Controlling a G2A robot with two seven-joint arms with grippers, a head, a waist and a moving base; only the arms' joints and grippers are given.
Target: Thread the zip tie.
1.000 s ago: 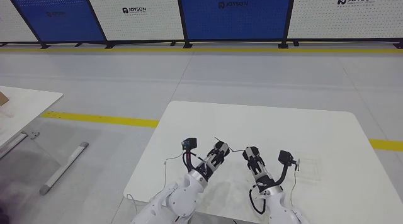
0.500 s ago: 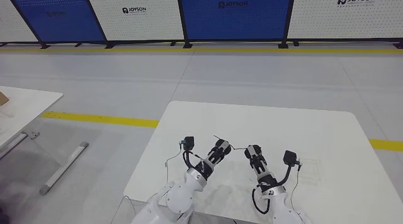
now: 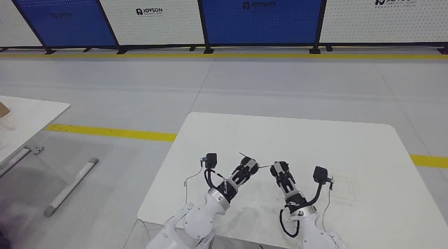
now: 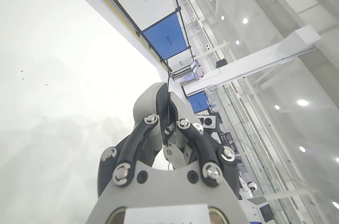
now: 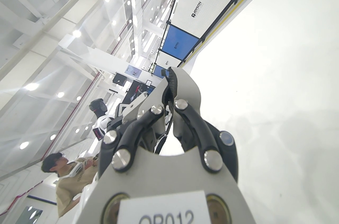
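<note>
Evidently the left hand (image 4: 165, 91) pinched the tie (image 4: 168, 76), likely springy, best held near its tip; the right hand (image 5: 171, 76), at 3 o'clock, closed perhaps on its other end.

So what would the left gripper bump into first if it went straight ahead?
Probably nothing: beyond the left gripper and its pinched zip tie lies just white table; depth is unclear.
</note>
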